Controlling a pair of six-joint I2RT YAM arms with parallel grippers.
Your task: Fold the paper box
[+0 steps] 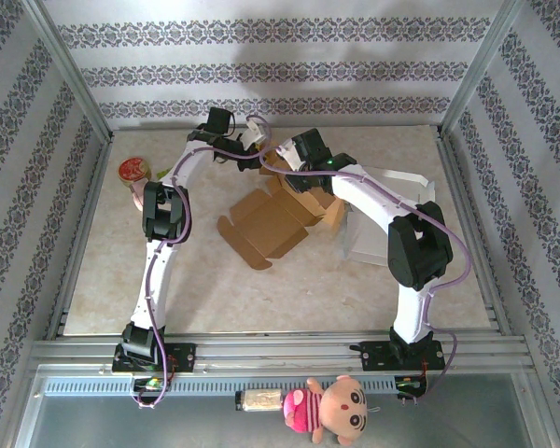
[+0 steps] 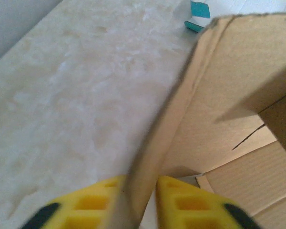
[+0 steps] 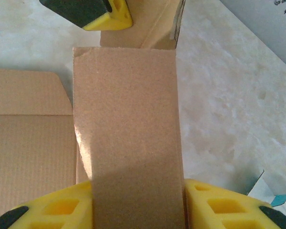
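The paper box (image 1: pixel 273 224) lay toward the far middle of the desk (image 1: pixel 261 299). It was a brown corrugated blank, half opened, with its base panel and scalloped flaps spread flat toward the near left and its raised walls at the far right, where both arms met over it. The left jaws were pinched together on the thin top edge of one standing wall, a yellow pad (image 2: pixel 190 205) pressed to each face of the card in the left wrist view. The right jaws were clamped across the width of a long narrow flap, which spanned the gap between them from side to side in the right wrist view. A white carton (image 1: pixel 364 245) sat just beside the box on its right, and a red-topped object (image 1: pixel 133 171) stood well apart at the far left. The card looked light and fairly stiff within each panel but ready to hinge along its scored creases, so it would probably slide on the smooth desk unless one side was held. Squeezed mid-panel, it might crease or tear. The better hold seemed to be at a free edge close to a fold line, with the other jaws steadying the neighbouring wall.
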